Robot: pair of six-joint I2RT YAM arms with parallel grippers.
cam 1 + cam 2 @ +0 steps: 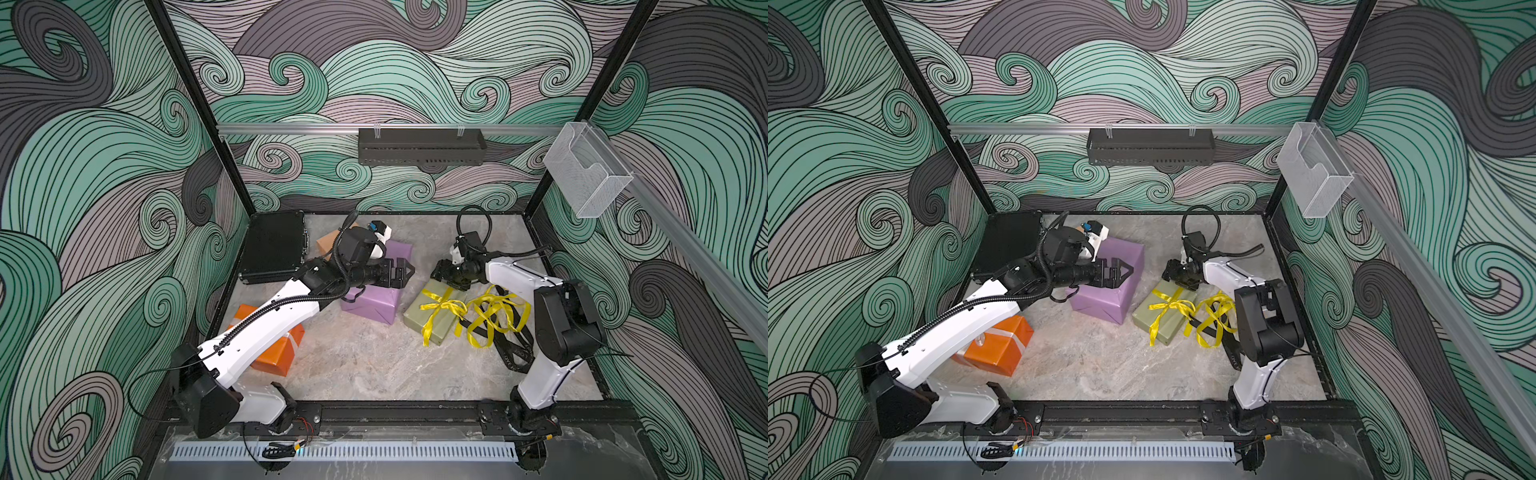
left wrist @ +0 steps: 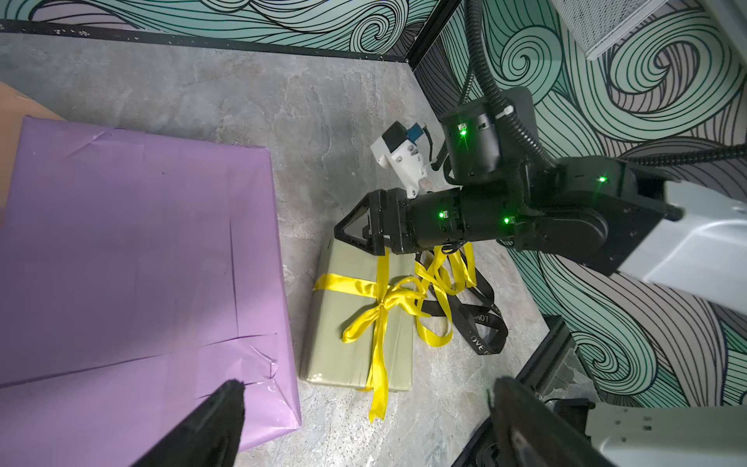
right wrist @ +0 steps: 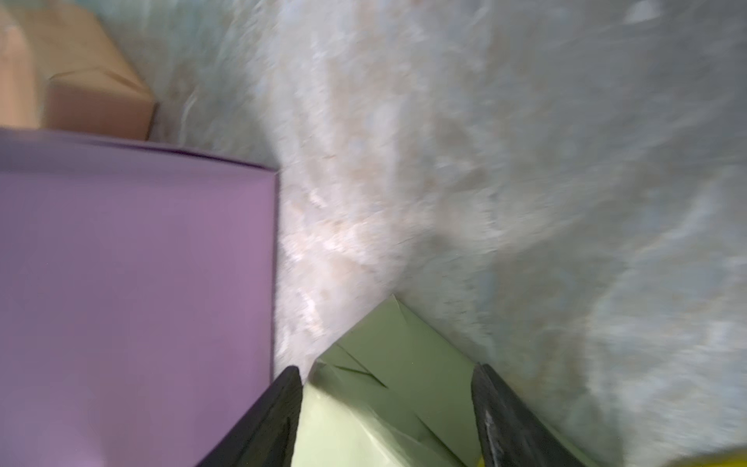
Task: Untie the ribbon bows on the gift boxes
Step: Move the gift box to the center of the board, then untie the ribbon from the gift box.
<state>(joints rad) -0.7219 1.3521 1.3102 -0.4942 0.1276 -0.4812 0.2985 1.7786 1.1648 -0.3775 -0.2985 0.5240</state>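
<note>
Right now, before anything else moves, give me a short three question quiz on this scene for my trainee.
1. True or false: a ribbon crosses the top of the purple gift box.
2. Which box wears a tied yellow bow? A orange, B olive-green gift box, C tan.
3. Name the two loose ribbons lying beside the olive-green gift box.
Key: 1 false. 2 B. 3 a yellow ribbon and a black lettered ribbon.

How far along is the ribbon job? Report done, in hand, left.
Done: the purple box is bare; a loose yellow ribbon and black ribbon lie beside the green box. In hand: the open right gripper hovers over that box's end; its yellow bow is tied. Left: that bow, and the orange box's white ribbon, its knot mostly hidden under the left arm.
</note>
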